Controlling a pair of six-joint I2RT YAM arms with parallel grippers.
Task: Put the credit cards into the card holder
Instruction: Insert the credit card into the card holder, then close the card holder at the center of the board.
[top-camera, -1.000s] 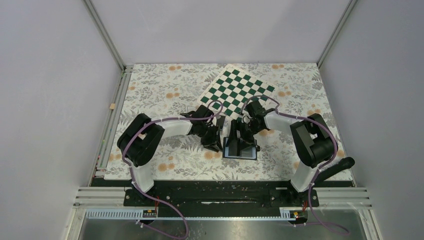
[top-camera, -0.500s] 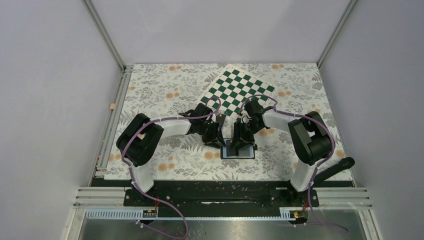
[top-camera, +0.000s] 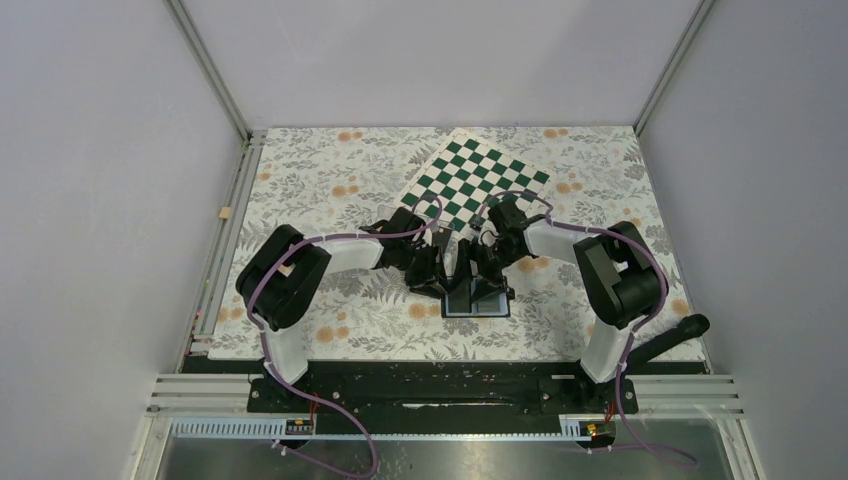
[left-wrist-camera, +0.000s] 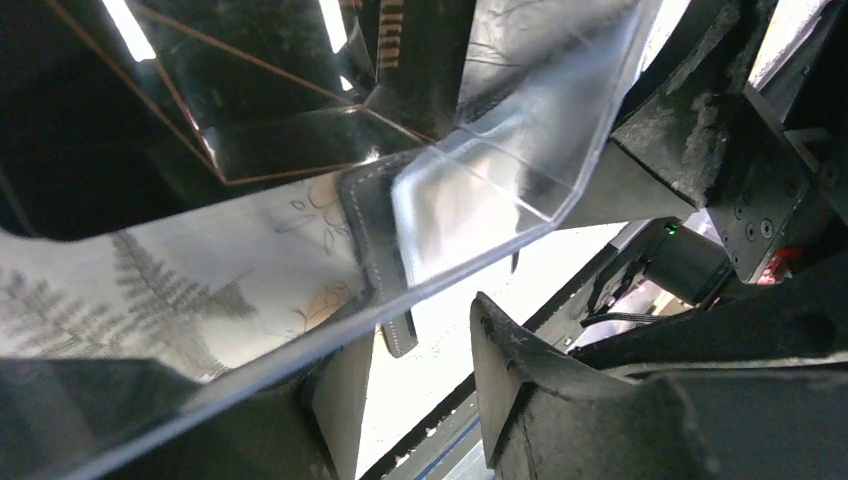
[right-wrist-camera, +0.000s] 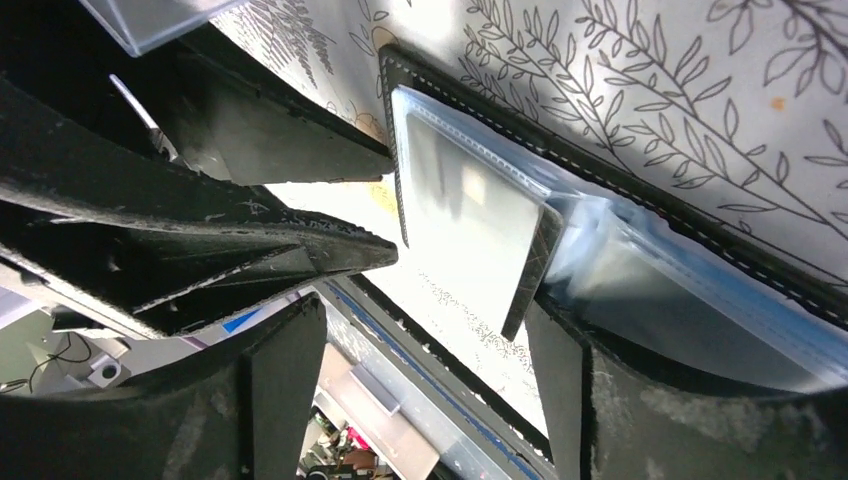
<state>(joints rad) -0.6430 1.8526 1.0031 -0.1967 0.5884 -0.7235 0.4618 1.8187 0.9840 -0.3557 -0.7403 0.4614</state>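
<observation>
The card holder (top-camera: 478, 301) lies open on the floral cloth between both grippers. In the right wrist view its black stitched edge (right-wrist-camera: 600, 165) frames clear sleeves, and a grey card (right-wrist-camera: 470, 225) with a dark edge rests on them. That card's near corner touches my right finger (right-wrist-camera: 565, 380). My right gripper (right-wrist-camera: 425, 310) stands open over the holder's near end, with nothing between the fingers. My left gripper (left-wrist-camera: 425, 330) is open beside a clear plastic box (left-wrist-camera: 520, 150), whose wall crosses the left fingertip. The holder's stitched tab (left-wrist-camera: 385, 270) hangs just above the gap. Dark glossy faces (left-wrist-camera: 250, 90) show through the plastic.
A green-and-white checkered board (top-camera: 478, 180) lies at the back of the cloth, behind the grippers. The two grippers (top-camera: 440, 280) (top-camera: 484, 278) nearly touch over the holder. Metal rails run along the left and near edges.
My left gripper has stayed beside the holder, and its jaws have widened. My right gripper narrowed and then widened again. The holder has shifted slightly left.
</observation>
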